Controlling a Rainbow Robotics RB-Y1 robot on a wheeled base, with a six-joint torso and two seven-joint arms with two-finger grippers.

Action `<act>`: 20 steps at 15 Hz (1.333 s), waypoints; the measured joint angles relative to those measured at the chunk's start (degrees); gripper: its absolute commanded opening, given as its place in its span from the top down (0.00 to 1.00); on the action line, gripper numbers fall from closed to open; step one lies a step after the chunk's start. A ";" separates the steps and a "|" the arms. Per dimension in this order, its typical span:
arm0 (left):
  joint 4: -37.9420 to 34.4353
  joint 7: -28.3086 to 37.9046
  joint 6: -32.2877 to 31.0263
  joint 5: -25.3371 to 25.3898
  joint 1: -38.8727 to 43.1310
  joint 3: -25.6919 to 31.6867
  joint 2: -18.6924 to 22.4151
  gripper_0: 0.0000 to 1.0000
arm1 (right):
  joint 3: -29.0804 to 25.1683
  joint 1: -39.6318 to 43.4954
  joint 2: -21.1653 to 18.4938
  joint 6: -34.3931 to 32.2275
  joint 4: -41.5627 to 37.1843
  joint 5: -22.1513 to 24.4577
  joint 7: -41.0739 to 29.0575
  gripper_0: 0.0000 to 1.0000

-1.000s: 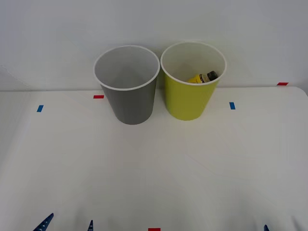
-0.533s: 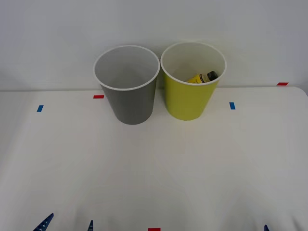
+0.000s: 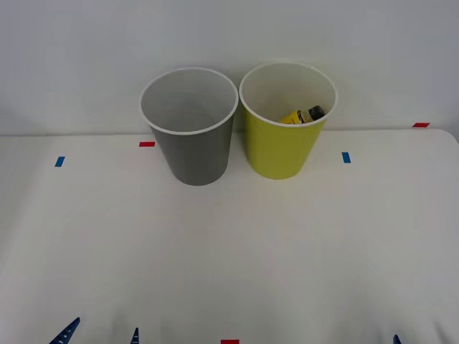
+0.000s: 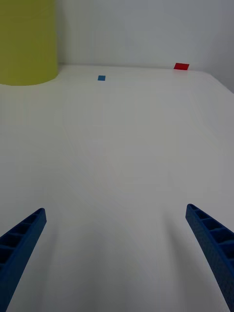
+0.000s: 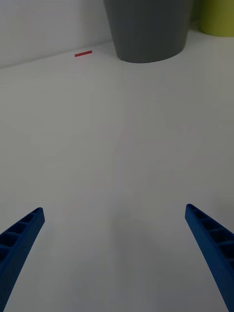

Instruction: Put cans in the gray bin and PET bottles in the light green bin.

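Nothing has moved since the earlier frames. On the counter (image 3: 229, 251), the gray bin (image 3: 192, 143) stands empty beside the light green bin (image 3: 281, 140), which holds the PET bottle (image 3: 305, 115). Left hand (image 5: 114, 253) and right hand (image 4: 117, 253) rest released at the near edge; sorting looks finished.

Table (image 3: 229, 251): two bins at the far edge, side by side, rims nearly touching. Gray bin (image 3: 191, 129) on the robot's left, light green bin (image 3: 285, 122) on its right. PET bottle (image 3: 304, 115) lies tilted inside the light green bin, against its right wall. Left gripper (image 5: 114, 253) and right gripper (image 4: 117, 253) at the near table edge, left and right, fingers spread wide, well apart from both bins
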 measured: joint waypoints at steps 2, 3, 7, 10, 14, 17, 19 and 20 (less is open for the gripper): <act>0.00 0.00 0.00 0.00 0.00 0.00 0.00 0.00 | 0.00 0.00 0.00 0.00 0.00 0.00 0.00 0.00; 0.00 0.00 0.00 0.00 0.00 0.00 0.00 0.00 | 0.00 0.00 0.00 0.00 0.00 0.00 0.00 0.00; 0.00 0.00 0.00 0.00 0.00 0.00 0.00 0.00 | 0.00 0.00 0.00 0.00 0.00 0.00 0.00 0.00; 0.00 0.00 0.00 0.00 0.00 0.00 0.00 0.00 | 0.00 0.00 0.00 0.00 0.00 0.00 0.00 0.00; 0.00 0.00 0.00 0.00 0.00 0.00 0.00 0.00 | 0.00 0.00 0.00 0.00 0.00 0.00 0.00 0.00; 0.00 0.00 0.00 0.00 0.00 0.00 0.00 0.00 | 0.00 0.00 0.00 0.00 0.00 0.00 0.00 0.00; 0.00 0.00 0.00 0.00 0.00 0.00 0.00 0.00 | 0.00 0.00 0.00 0.00 0.00 0.00 0.00 0.00; 0.00 0.00 0.00 0.00 0.00 0.00 0.00 0.00 | 0.00 0.00 0.00 0.00 0.00 0.00 0.00 0.00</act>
